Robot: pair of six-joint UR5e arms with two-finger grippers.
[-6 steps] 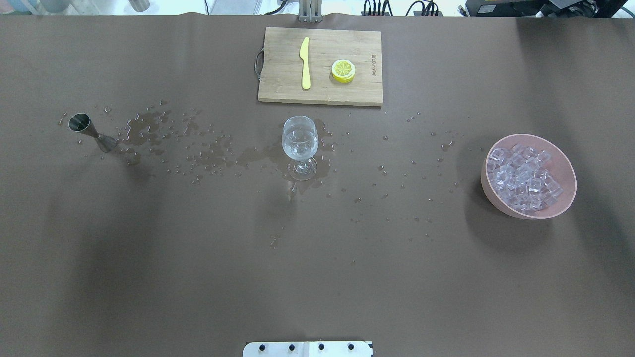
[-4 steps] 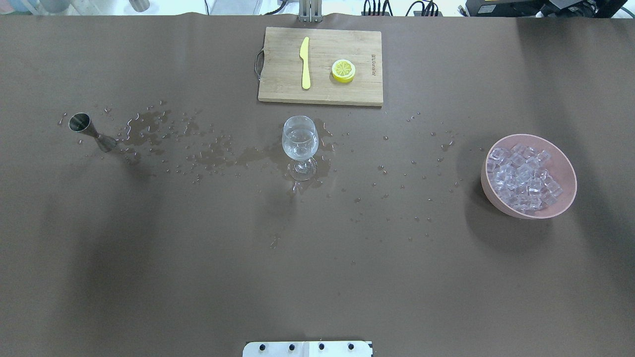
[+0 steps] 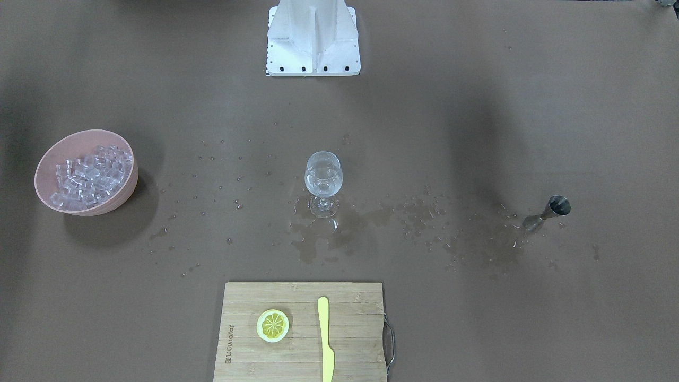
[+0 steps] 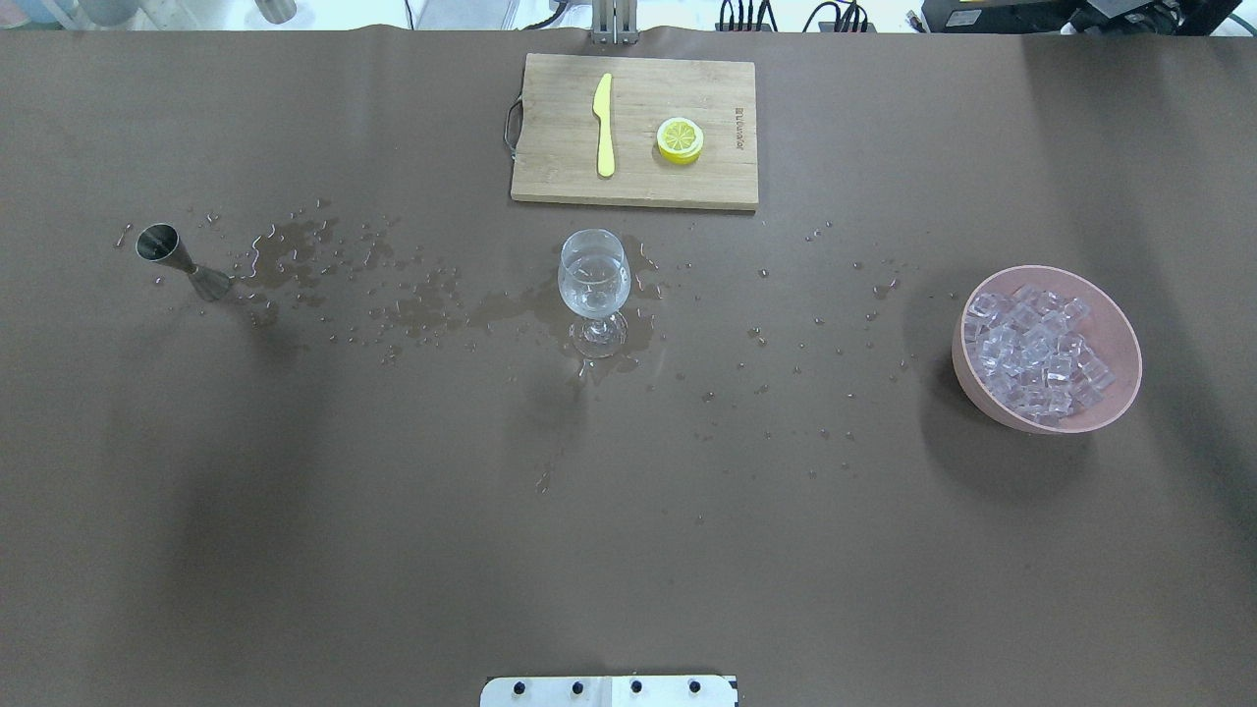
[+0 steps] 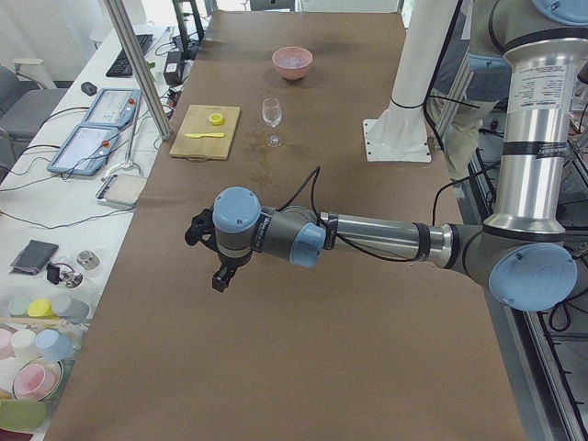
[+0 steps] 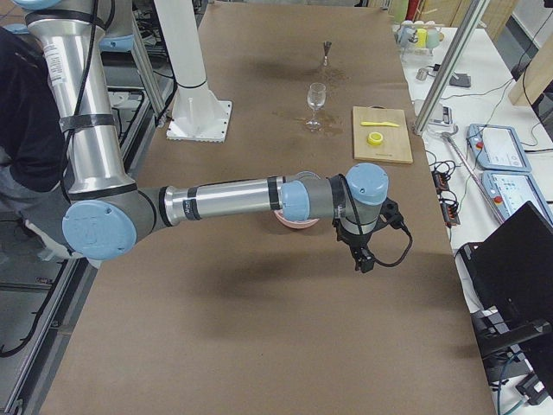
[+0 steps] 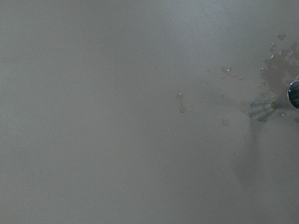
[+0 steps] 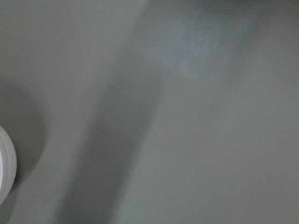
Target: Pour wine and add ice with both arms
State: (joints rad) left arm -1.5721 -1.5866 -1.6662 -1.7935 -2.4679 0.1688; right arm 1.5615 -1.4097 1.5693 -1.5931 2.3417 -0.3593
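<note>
You count here:
- one clear stemmed wine glass
- one small shiny metal measuring cup
- one round pink bowl
- too many small clear ice cubes for you to count
- one wooden cutting board
- one yellow plastic knife
- one yellow lemon slice
- one white block stand
- one grey-silver left robot arm, one grey-silver right robot arm: two in all

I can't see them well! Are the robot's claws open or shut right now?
Left claw: cannot be told.
Right claw: cannot be told.

Robotics lab: teach pendants, cable-strewn side bench.
</note>
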